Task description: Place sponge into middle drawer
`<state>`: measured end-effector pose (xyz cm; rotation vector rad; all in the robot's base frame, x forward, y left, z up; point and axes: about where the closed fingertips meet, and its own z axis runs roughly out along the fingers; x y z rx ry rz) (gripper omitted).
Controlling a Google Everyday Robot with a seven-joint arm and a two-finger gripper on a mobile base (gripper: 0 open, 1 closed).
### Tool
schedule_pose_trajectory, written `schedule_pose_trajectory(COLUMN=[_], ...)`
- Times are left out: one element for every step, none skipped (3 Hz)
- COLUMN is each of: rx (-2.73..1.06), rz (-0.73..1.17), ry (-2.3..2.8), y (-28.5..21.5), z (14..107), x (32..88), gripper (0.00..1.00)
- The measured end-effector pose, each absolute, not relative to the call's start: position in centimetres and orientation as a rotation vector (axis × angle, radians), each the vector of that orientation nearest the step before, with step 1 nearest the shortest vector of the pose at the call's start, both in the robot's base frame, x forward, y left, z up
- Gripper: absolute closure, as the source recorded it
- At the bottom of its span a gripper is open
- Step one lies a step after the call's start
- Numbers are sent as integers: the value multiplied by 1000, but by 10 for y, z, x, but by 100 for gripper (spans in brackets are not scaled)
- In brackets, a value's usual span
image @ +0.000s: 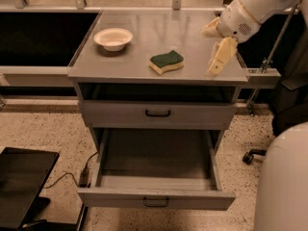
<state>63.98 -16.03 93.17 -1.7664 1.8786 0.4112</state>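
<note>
The sponge [166, 61], dark green face up over a pale yellow body, lies on the grey cabinet top [144, 28], right of centre. The middle drawer [156, 199] is pulled out below, and its long tray [156, 158] holds nothing. My gripper [209, 53] hangs over the right edge of the cabinet top, to the right of the sponge and apart from it. Its cream fingers [221, 57] are spread open and hold nothing.
A white bowl [113, 38] stands on the top at the back left. The upper handled drawer front [158, 113] is shut. A black case [21, 182] and a cable [72, 174] lie on the floor at the left. A chair base [252, 155] and my white body [284, 182] are at the right.
</note>
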Motion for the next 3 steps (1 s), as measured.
schedule_pose_trajectory(rx=[-1741,-1741,-1719], rz=[443,443,456], ry=[1834,1834,1808], y=[-141,-141,-138], z=[912,912,901], x=[678,678,697], gripper=[0,0,0])
